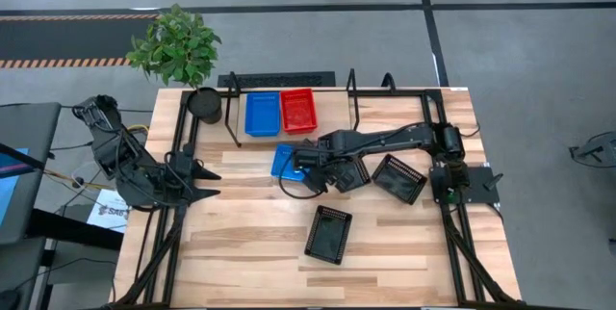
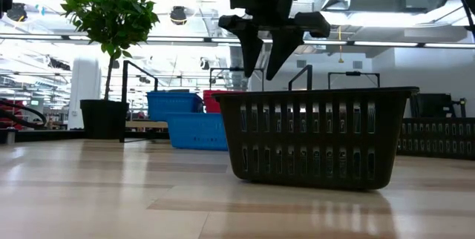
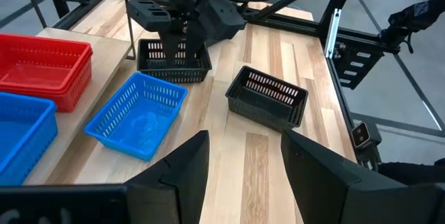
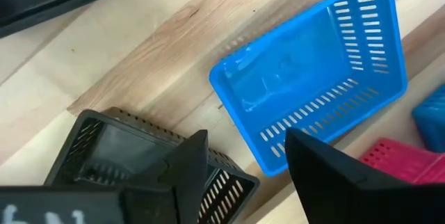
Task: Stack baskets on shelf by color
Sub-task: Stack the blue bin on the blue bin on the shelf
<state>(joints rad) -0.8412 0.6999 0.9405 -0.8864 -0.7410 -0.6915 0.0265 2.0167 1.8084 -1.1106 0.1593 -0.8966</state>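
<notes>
High view: the surface (image 1: 250,243) carries the shelf (image 1: 332,117) at its far edge, with a blue basket (image 1: 262,114) and a red basket (image 1: 297,111) on it. A loose blue basket (image 1: 283,160) lies just in front. The right pincer (image 1: 306,170) hangs released above it; the left pincer (image 1: 207,183) waits, spread, at the left.

- The table (image 1: 250,243) is pale planked wood, smooth with a soft sheen.
- The blue basket (image 4: 313,78) just beyond the right gripper (image 4: 240,158) is glossy slotted plastic.
- The black basket (image 4: 132,154) beneath that gripper's matt dark fingers is duller plastic.
- The shelf (image 1: 332,117) beyond is light wood in black metal tube.
</notes>
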